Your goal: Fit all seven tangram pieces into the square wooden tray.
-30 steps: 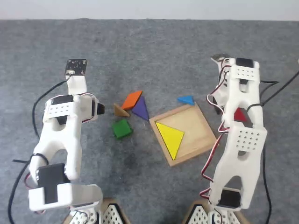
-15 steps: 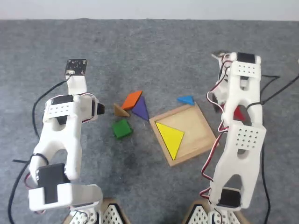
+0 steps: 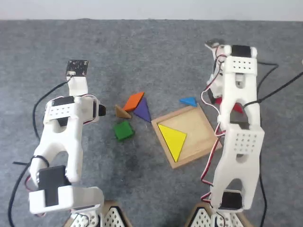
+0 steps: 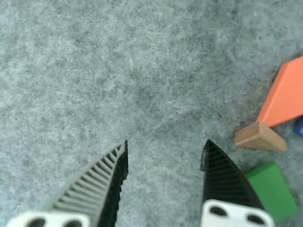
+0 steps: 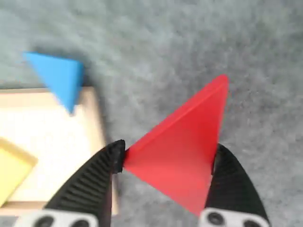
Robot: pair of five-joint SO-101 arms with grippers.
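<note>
Left gripper (image 4: 165, 144) sat open over bare carpet (image 4: 118, 71), brown triangle (image 4: 259, 137) and green square (image 4: 267, 189) just beside one finger. Wooden tray (image 3: 198, 124) held only the yellow triangle (image 3: 173, 137). Right gripper (image 5: 169, 149) was clamped on the red triangle (image 5: 189, 125), just outside the tray corner near the blue triangle (image 5: 59, 75). The tray lay toward the right arm's side, and the right arm was nearer.
</note>
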